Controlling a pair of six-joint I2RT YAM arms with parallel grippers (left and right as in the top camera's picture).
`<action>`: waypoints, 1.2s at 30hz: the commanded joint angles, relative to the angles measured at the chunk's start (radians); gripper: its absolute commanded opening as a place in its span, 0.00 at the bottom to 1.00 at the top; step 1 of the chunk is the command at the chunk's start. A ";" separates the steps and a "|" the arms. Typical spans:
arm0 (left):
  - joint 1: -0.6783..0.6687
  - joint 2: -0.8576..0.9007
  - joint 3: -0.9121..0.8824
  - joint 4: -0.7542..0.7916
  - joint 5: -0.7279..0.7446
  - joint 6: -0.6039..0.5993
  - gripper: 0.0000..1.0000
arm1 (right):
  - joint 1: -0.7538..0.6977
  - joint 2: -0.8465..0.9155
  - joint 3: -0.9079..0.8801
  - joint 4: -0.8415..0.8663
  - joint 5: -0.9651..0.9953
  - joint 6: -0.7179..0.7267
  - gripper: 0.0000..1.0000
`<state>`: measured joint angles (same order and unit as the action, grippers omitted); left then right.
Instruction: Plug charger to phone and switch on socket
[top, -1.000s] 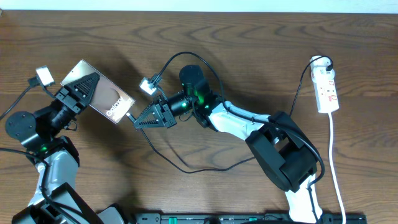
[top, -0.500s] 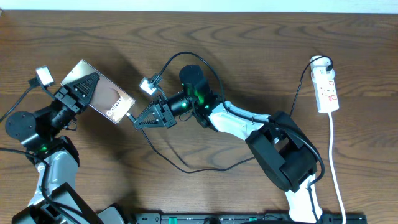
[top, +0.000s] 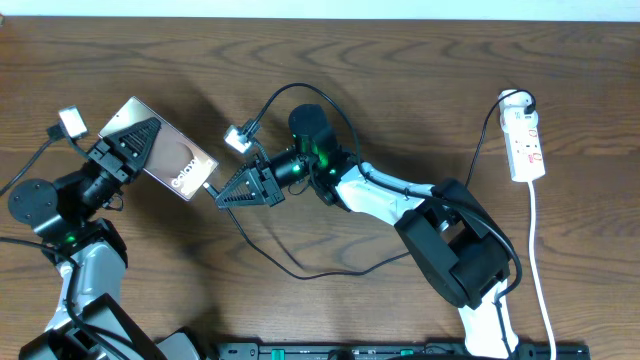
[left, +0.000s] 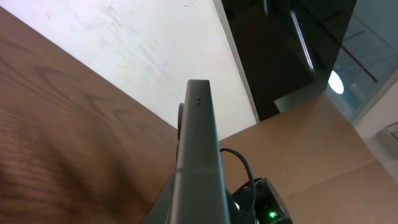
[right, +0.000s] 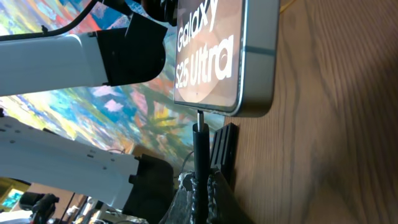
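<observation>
The phone (top: 178, 160) is lifted at a tilt at the table's left, and my left gripper (top: 148, 130) is shut on its upper part. In the left wrist view only its thin grey edge (left: 199, 149) shows, running up from my gripper (left: 198, 205). My right gripper (top: 222, 196) is shut on the charger (top: 320, 272) just behind its plug. In the right wrist view the plug tip (right: 199, 118) meets the phone's (right: 214, 56) bottom edge above my gripper (right: 200, 186); how deep it sits I cannot tell. The socket (top: 526, 145) lies at the far right.
The charger's black cable loops over the table's middle and runs right toward the socket, which has a white cord (top: 540, 260) trailing to the front edge. A black rail (top: 400, 350) lies along the front. The right arm's base (top: 460, 250) stands between phone and socket.
</observation>
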<state>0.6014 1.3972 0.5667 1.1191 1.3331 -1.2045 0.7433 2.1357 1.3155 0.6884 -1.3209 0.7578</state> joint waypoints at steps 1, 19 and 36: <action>0.001 -0.005 0.013 0.009 0.049 0.006 0.08 | 0.002 -0.003 0.005 0.005 0.009 -0.007 0.01; -0.066 -0.005 0.013 0.009 0.066 0.038 0.07 | 0.001 -0.003 0.005 0.013 0.009 0.005 0.01; -0.066 -0.005 0.013 0.009 0.098 0.048 0.07 | -0.018 -0.003 0.005 0.013 0.001 0.004 0.01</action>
<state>0.5491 1.3972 0.5671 1.1206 1.3479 -1.1770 0.7376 2.1365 1.3125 0.6926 -1.3663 0.7586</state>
